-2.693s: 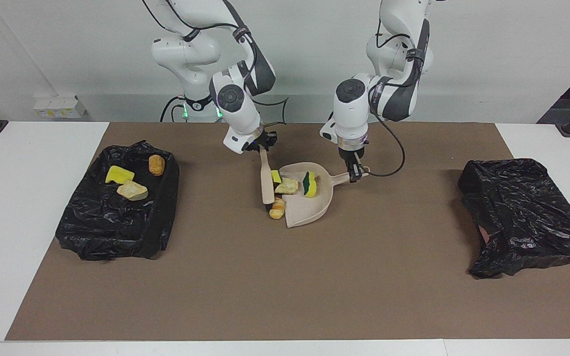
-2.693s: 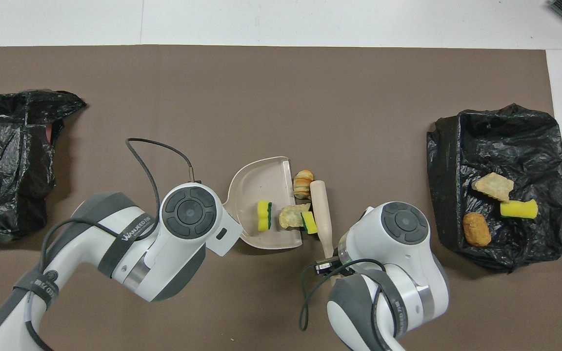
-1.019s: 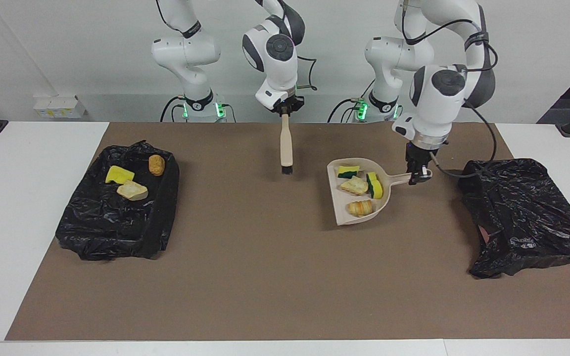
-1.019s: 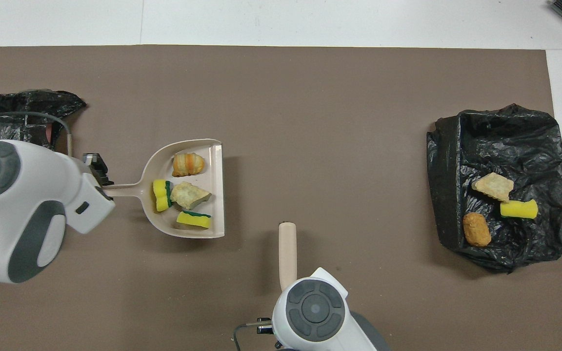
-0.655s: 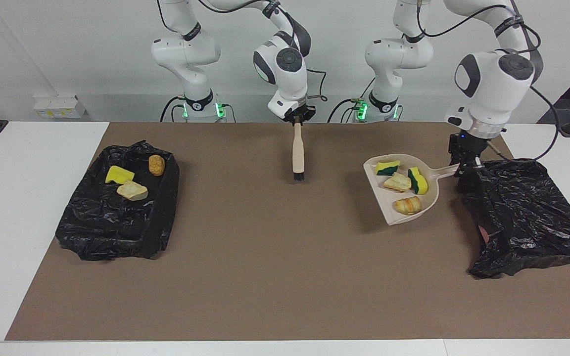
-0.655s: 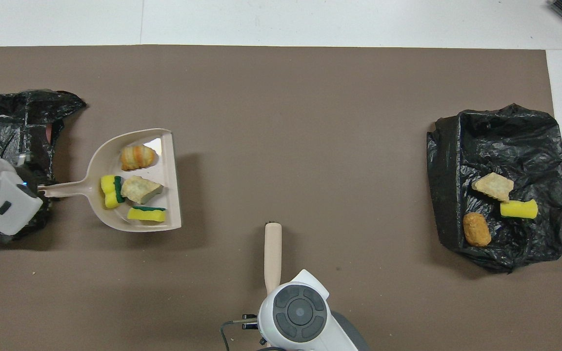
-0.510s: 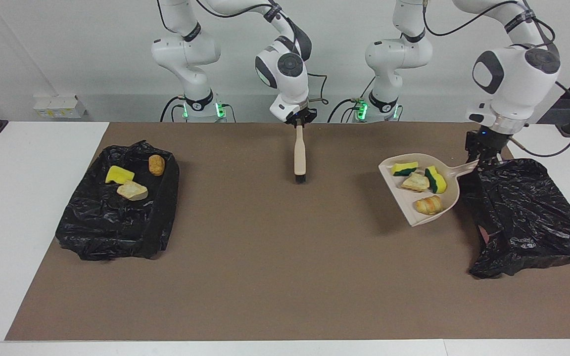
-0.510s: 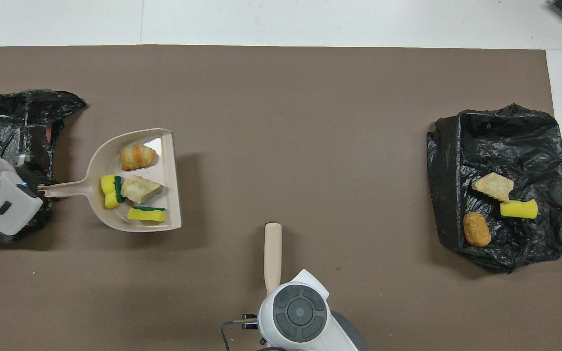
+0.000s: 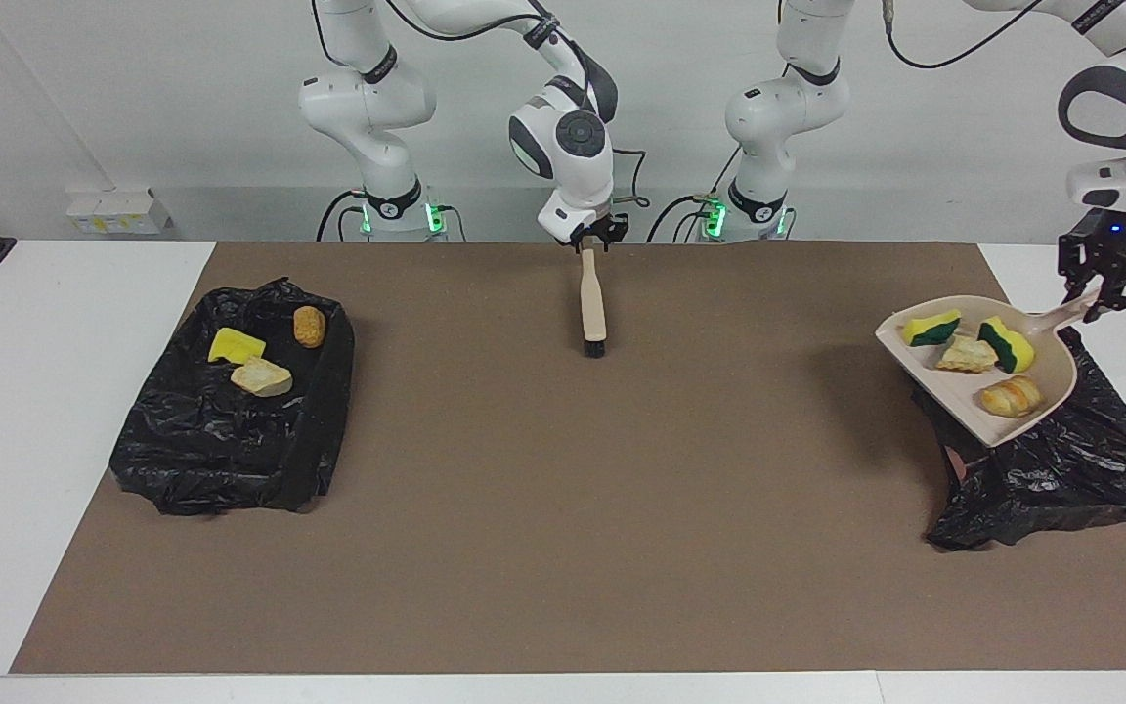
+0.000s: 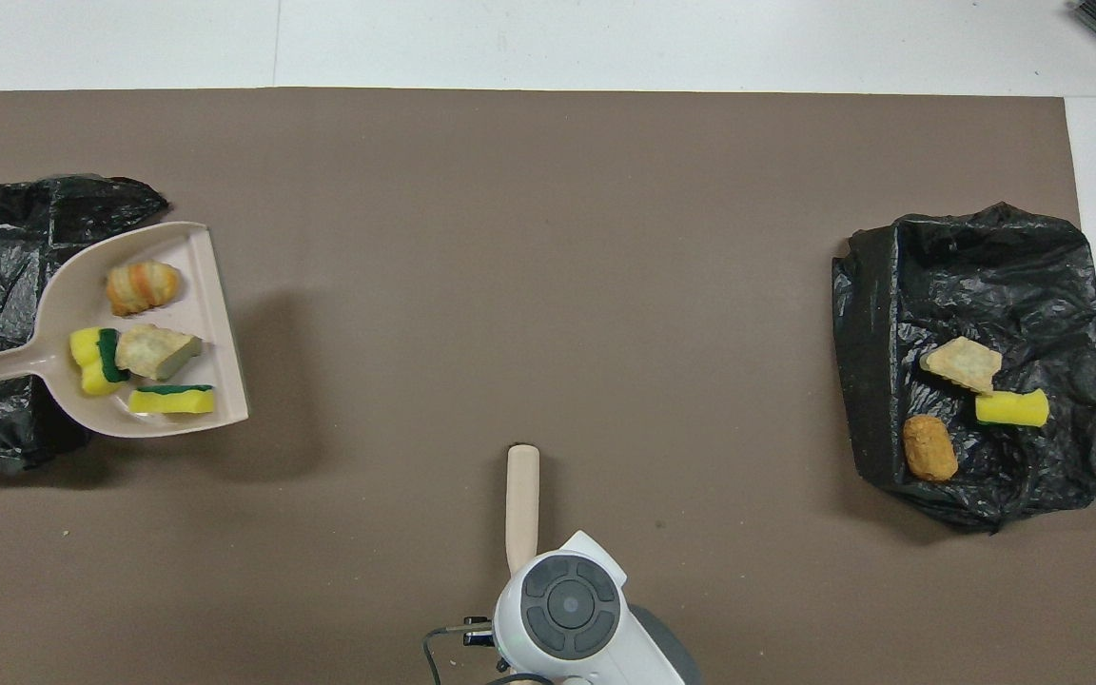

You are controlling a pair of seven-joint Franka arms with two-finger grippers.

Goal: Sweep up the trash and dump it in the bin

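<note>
No readable writing or brand marks show on anything in either view.

The left gripper (image 9: pixel 1104 290) is clamped on the handle of the dustpan (image 9: pixel 1052 391), which is held in the air over the edge of the black bin bag (image 9: pixel 1061 469) at the left arm's end of the table. In the pan lie four scraps of trash (image 9: pixel 969 352): two yellow-green sponge bits, a pale bread chunk and a golden roll.

The right gripper (image 9: pixel 589 238) is opening to let go of the brush (image 9: pixel 591 303) at its handle end, bristles down, over the brown mat (image 9: pixel 563 508) close to the robots. Its fingers are not fully closed.

A second black-lined tray (image 9: pixel 231 430) at the right arm's end holds three more scraps (image 9: pixel 255 362).

The mat between the two bags is open, with wide room around the brush.
</note>
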